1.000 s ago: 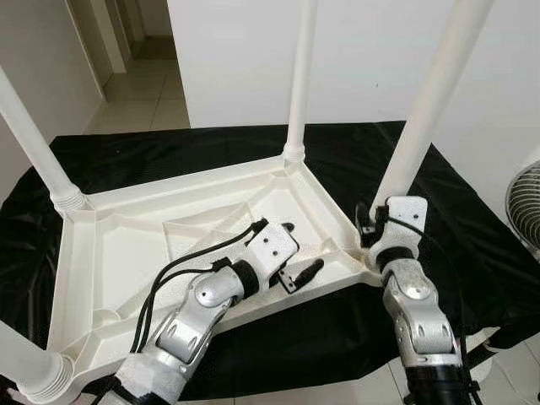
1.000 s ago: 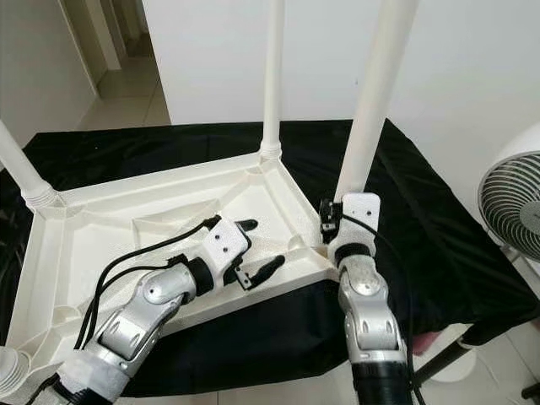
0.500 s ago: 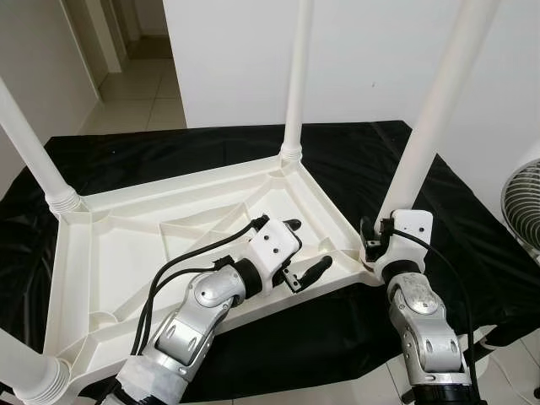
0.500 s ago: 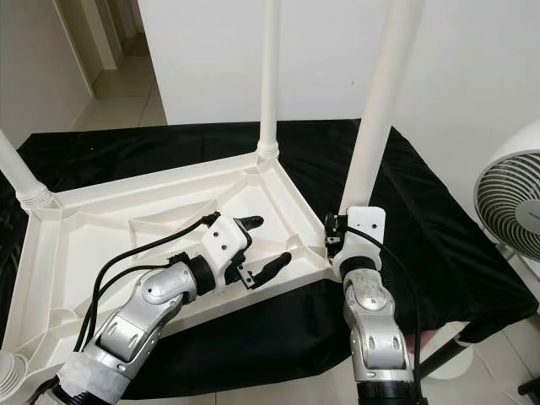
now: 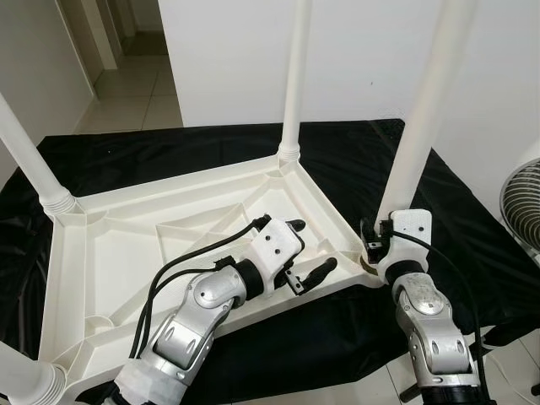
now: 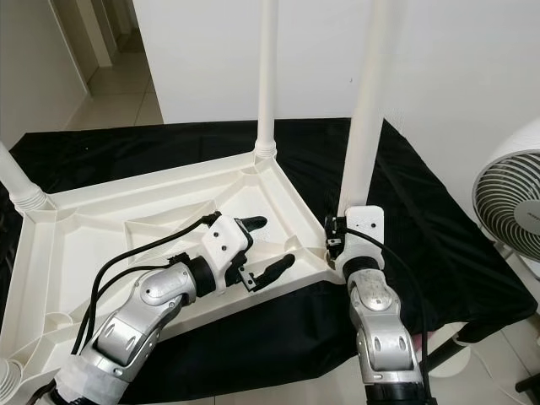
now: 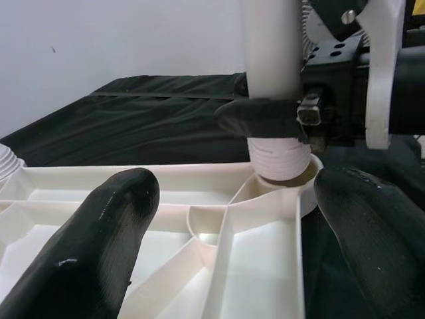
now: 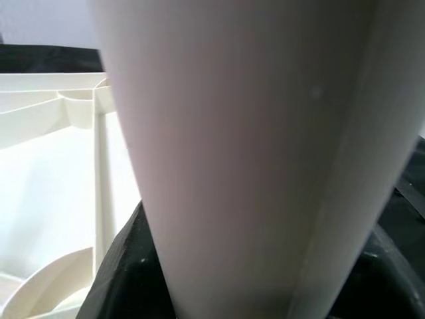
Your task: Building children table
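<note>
A white plastic children's table (image 5: pixel 126 253) lies upside down on a black cloth (image 5: pixel 169 148). Legs stand up at its far right corner (image 5: pixel 294 76), far left corner (image 5: pixel 29 152) and near left corner (image 5: pixel 21 375). My right gripper (image 5: pixel 375 245) is shut on the base of the near right leg (image 5: pixel 418 126), just above its corner socket (image 7: pixel 282 159). In the left wrist view one right finger (image 7: pixel 265 116) wraps this leg (image 7: pixel 272 46). My left gripper (image 5: pixel 314 245) hangs open over the table's underside, close to that corner, holding nothing.
A white fan (image 6: pixel 506 202) stands on the floor to the right. A white wall (image 5: pixel 363 51) rises behind the table, and a hallway (image 5: pixel 126 51) opens at the far left. The black cloth drops off at its near edge (image 5: pixel 278 354).
The near right leg, leaning right a second ago, now stands closer to upright in my right gripper. My left gripper has edged slightly toward that corner. The camera has shifted a little.
</note>
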`<state>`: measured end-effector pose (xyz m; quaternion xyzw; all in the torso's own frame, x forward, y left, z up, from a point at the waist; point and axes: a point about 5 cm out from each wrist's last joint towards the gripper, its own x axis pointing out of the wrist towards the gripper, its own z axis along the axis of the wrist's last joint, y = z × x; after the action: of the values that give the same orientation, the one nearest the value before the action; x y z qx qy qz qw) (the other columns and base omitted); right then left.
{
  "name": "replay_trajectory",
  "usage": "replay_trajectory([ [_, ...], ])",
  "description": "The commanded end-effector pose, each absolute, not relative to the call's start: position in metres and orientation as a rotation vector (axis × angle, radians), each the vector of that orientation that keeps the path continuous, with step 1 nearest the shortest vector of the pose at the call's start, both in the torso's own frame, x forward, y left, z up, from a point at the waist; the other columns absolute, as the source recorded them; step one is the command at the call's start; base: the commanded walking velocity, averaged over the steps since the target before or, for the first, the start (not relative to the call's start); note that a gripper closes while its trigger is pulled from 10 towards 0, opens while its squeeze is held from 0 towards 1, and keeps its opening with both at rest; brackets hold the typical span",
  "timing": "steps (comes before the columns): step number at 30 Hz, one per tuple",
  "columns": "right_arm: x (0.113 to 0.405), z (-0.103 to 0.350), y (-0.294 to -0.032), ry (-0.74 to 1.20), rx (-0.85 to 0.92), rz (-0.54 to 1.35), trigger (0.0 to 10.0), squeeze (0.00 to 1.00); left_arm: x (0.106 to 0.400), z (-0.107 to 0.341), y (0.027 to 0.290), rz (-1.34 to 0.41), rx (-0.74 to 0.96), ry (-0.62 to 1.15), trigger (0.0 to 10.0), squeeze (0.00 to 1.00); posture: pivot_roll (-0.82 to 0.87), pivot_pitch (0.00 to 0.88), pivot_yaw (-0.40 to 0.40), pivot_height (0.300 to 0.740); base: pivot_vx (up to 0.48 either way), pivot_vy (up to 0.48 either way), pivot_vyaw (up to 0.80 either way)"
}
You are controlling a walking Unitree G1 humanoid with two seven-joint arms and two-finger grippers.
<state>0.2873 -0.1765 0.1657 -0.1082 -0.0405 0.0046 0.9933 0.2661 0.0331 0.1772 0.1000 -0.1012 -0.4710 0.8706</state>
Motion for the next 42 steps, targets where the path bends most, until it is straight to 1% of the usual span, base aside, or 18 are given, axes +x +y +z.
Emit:
replay_trajectory([
  [1,0.285,0.157,-0.174,-0.035,-0.233,0.039,10.0,0.00,0.263,0.176,0.033,-0.999,0.199,-0.198,10.0,0.00,-0.02,0.056,0.027,0.740,0.000,0.000,0.00],
  [8,0.284,0.157,-0.171,-0.036,-0.242,0.065,10.0,0.00,0.260,0.169,0.035,-0.995,0.182,-0.162,10.0,0.00,-0.01,0.056,0.026,0.740,0.000,0.000,0.00],
  [10,0.284,0.157,-0.171,-0.035,-0.245,0.067,10.0,0.00,0.260,0.160,0.036,-0.985,0.186,-0.113,10.0,0.00,-0.01,0.056,0.026,0.740,0.000,0.000,0.00],
  [15,0.284,0.158,-0.171,-0.047,-0.246,0.068,10.0,0.00,0.261,0.149,0.039,-0.961,0.193,-0.065,10.0,0.00,-0.01,0.059,0.032,0.740,0.000,0.000,0.00],
  [21,0.282,0.158,-0.170,-0.063,-0.242,0.079,10.0,0.00,0.261,0.149,0.040,-0.955,0.201,-0.060,10.0,0.00,-0.01,0.060,0.033,0.740,0.000,0.000,0.00],
  [28,0.277,0.156,-0.164,-0.091,-0.237,0.140,10.0,0.00,0.261,0.151,0.042,-0.952,0.205,-0.060,10.0,0.00,0.00,0.062,0.033,0.740,0.000,0.000,0.00],
  [42,0.267,0.152,-0.163,-0.113,-0.266,0.200,10.0,0.00,0.260,0.155,0.043,-0.953,0.206,-0.068,10.0,0.00,0.00,0.055,0.034,0.740,0.000,0.000,0.00],
])
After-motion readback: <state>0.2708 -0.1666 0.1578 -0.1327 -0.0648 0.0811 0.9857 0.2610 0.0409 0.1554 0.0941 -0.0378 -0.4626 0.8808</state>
